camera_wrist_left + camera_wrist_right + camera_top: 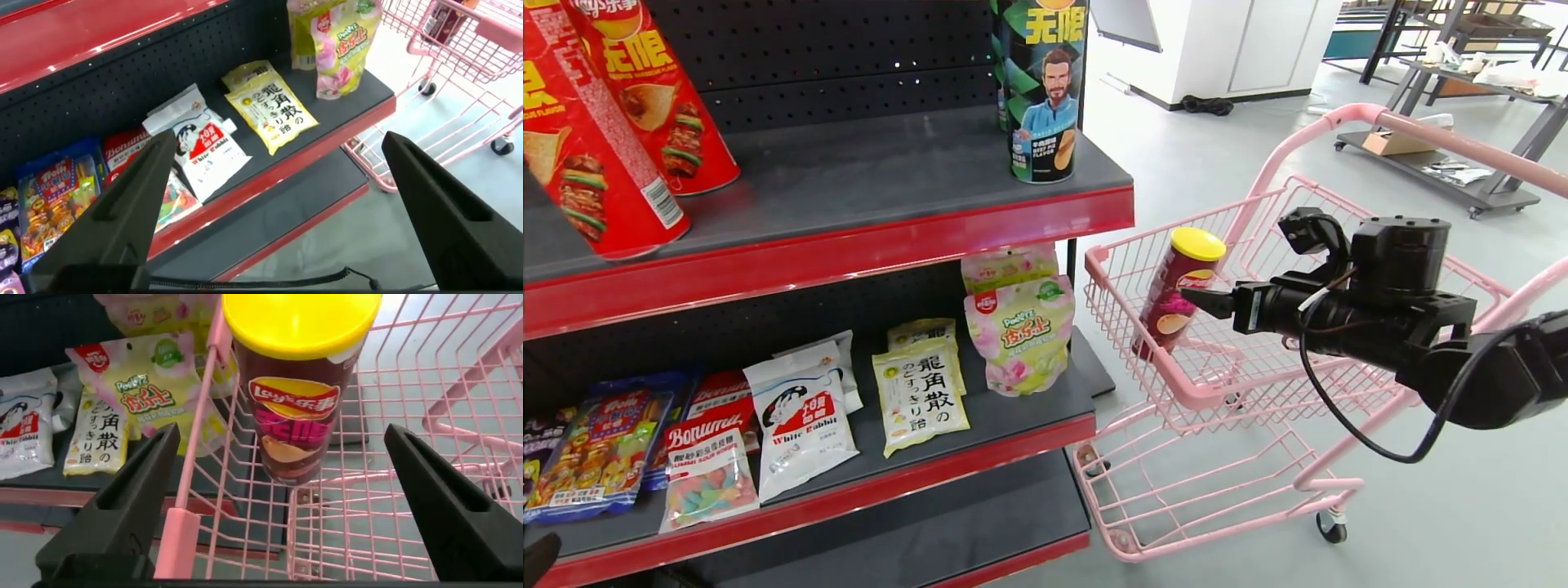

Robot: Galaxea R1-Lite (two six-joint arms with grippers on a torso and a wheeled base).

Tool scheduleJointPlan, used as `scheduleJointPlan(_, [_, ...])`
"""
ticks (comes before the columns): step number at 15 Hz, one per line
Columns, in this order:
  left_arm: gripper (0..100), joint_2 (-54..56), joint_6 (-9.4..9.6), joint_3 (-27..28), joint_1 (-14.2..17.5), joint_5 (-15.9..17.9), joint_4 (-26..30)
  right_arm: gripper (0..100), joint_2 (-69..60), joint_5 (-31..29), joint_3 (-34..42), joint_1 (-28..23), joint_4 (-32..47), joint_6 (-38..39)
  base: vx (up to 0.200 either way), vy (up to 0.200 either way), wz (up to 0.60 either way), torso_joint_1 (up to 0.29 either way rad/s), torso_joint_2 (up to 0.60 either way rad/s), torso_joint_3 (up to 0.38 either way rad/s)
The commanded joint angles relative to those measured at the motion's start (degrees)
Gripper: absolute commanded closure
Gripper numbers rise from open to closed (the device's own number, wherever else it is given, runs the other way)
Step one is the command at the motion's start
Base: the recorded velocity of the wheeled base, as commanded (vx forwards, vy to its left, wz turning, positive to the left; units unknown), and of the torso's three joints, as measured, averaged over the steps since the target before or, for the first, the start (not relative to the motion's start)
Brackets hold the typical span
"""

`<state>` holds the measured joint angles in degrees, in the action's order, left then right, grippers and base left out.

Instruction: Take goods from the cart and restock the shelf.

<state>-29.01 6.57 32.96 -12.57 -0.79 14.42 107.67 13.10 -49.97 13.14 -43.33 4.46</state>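
The maroon cylindrical chip can with a yellow lid (1180, 290) stood tilted in the pink wire cart (1188, 398), near the basket's shelf-side corner. The right hand (282, 445), fingers apart, faced it, with the can centred just ahead of the fingertips. The left hand (278, 139), also apart, hung before the lower shelf (359, 90).

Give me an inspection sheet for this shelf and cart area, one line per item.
Surface: dark shelf boards with red front edges.
Job's things: chip can with a yellow lid, tilted in the pink cart; red cans and a green can on the top board.
Clutter: candy bags on the middle board.
Grippers: right gripper open, facing the chip can; left gripper open, in front of the lower boards.
Cables: black cable loops under the right arm.
Surroundings: grey floor, white cabinet, wheeled racks.
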Motion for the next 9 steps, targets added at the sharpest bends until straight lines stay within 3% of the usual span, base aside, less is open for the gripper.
scheduleJointPlan(1, [0,-0.17,0.02,0.17,0.0,-0.09,-0.01,0,2.72,-0.1,-2.15,0.31,0.0,0.02,0.0,0.0,0.0,0.0,0.0,0.0])
scheduleJointPlan(9, [0,-0.69,0.11,0.17,0.0,-0.53,0.08,0,10.55,-0.18,-8.83,1.1,0.0,1.25,0.0,0.0,0.0,0.0,0.0,0.0])
